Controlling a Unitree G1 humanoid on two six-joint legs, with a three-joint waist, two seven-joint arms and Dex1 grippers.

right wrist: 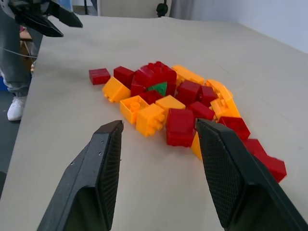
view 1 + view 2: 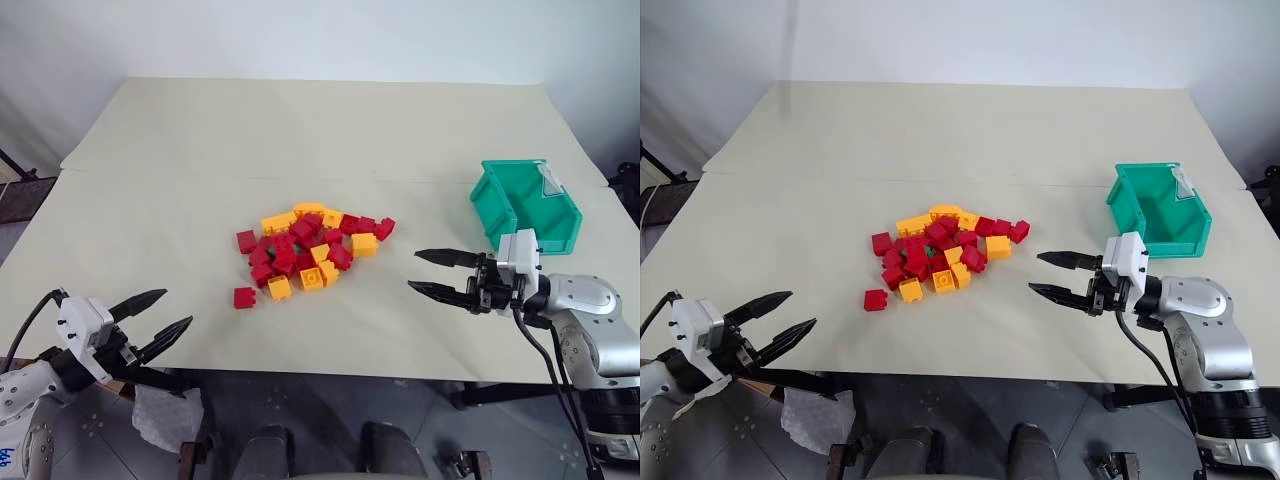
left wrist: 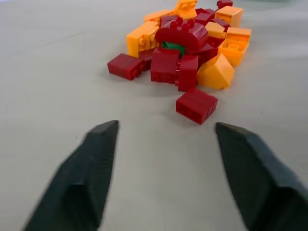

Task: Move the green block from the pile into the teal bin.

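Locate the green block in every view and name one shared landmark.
Eye views: too small to pick out within the pile.
Left wrist view: green block peeks out under the domed red brick.
Right wrist view: mid-pile, under that brick.
Landmark: the lone red brick.

A wide table (image 2: 200,150) covered in pale beige sheeting carries everything. Near its middle lies the pile (image 2: 308,247) of red and yellow bricks, with one red brick (image 2: 244,297) lying apart, just off the pile's near left side. The teal bin (image 2: 524,205) stands on the table well to the right of the pile, near the right edge.
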